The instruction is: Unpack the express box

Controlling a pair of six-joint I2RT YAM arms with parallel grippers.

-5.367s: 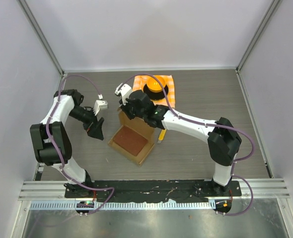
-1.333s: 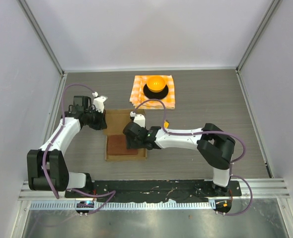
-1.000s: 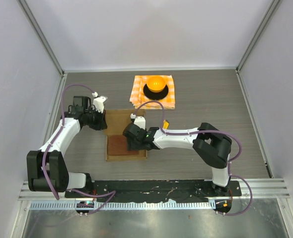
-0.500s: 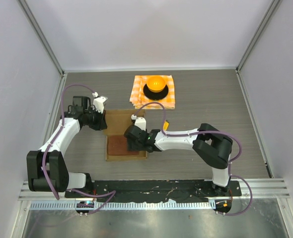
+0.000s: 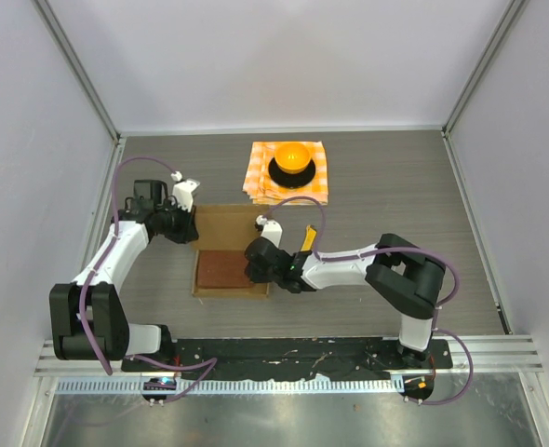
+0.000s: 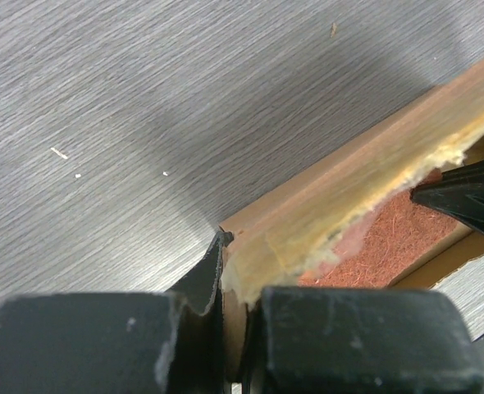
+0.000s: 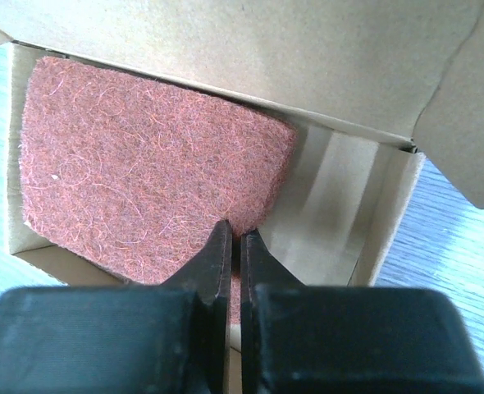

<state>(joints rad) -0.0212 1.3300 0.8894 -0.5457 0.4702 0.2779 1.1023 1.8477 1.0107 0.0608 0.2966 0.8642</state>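
Observation:
The express box [image 5: 226,226] lies open on the table left of centre, its brown lid folded back. My left gripper [image 5: 193,227] is shut on the left edge of the box's raised lid, cardboard pinched between its fingers [image 6: 197,279]. Inside the box lies a reddish-brown fibrous slab [image 5: 220,269], also seen in the right wrist view [image 7: 143,172]. My right gripper [image 5: 253,267] reaches into the box from the right and is shut [image 7: 235,234] on the slab's near right corner. The bare cardboard floor [image 7: 340,197] shows to the right of the slab.
An orange-checkered cloth [image 5: 257,182] lies at the back centre with an orange bowl-like thing on a black base [image 5: 292,159] on it. Grey walls and metal posts close in the table on three sides.
My right gripper has closed on the slab's corner; before, it stood open over the slab. The box has shifted slightly left and away from me. The left gripper has kept its grip.

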